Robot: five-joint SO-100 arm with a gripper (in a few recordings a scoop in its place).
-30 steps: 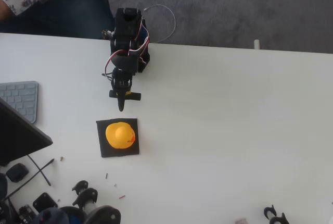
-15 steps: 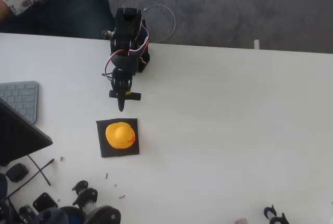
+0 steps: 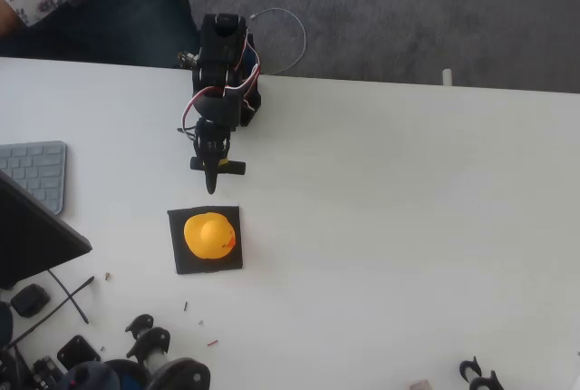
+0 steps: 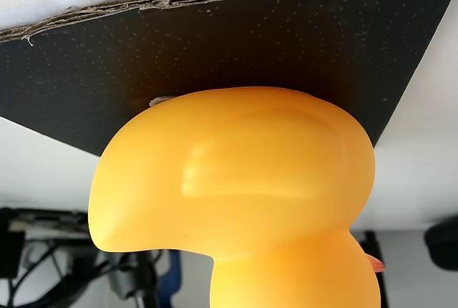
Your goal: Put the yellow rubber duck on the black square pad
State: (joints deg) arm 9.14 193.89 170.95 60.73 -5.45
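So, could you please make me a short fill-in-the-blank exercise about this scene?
1. The duck sits on the black ____.
2. In the overhead view, the gripper is ____ the pad, not touching the duck.
3. The keyboard lies at the ____ edge of the overhead view.

Missing words: pad; above; left

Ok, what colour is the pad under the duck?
Matte black, seen best in the overhead view: the black square pad lies under the yellow rubber duck.
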